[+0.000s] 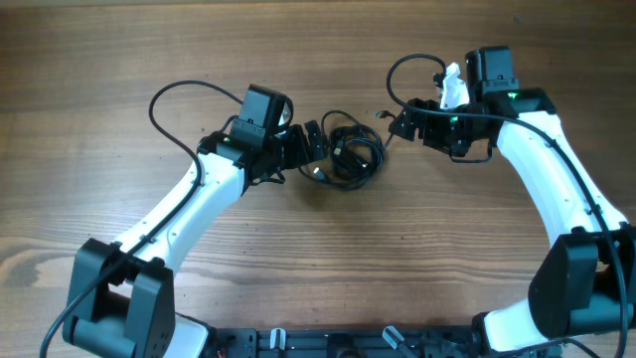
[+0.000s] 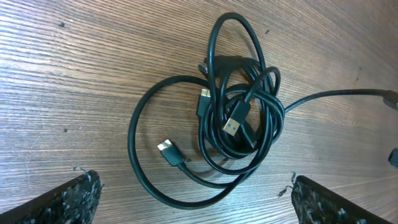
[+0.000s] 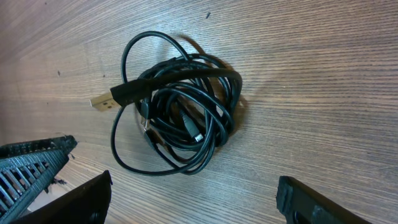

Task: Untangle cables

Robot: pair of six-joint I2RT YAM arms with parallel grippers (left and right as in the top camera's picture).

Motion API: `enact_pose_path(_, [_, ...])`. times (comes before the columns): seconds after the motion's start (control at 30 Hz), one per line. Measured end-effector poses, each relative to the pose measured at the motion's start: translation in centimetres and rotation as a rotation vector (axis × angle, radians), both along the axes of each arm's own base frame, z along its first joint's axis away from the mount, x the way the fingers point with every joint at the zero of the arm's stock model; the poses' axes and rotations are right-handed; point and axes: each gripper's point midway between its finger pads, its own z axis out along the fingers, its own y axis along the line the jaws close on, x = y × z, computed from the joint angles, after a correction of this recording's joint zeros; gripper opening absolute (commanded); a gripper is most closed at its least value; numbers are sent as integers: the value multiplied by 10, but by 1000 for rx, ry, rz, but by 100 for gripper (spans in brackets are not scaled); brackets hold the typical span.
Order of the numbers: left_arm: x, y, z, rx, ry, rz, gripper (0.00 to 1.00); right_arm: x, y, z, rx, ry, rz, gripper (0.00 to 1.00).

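Observation:
The cables (image 1: 350, 151) lie as one knotted bundle of thin black cords on the wood, between my two grippers. In the left wrist view the cables (image 2: 230, 118) show overlapping loops, a silver-tipped plug (image 2: 233, 126) and a small silver plug (image 2: 166, 148). My left gripper (image 2: 196, 199) stands open just short of the nearest loop, holding nothing. From the right wrist view the cables (image 3: 180, 106) have a gold plug (image 3: 102, 101) sticking out to the left. My right gripper (image 3: 193, 202) is open and empty, near the bundle's edge. Overhead, the left gripper (image 1: 313, 141) and right gripper (image 1: 400, 124) flank the bundle.
The wooden table (image 1: 119, 40) stretches all round. A thicker black arm wire (image 1: 174, 99) loops out to the far left of the left arm. A small white part (image 1: 452, 85) sits by the right arm's wrist. The left gripper's ribbed finger (image 3: 28, 165) shows in the right wrist view.

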Motion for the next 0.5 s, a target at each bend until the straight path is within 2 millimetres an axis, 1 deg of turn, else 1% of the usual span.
enact_pose_path(0.5, [1, 0, 0, 2, -4, 2, 100, 0, 0, 0, -2, -5, 8, 89])
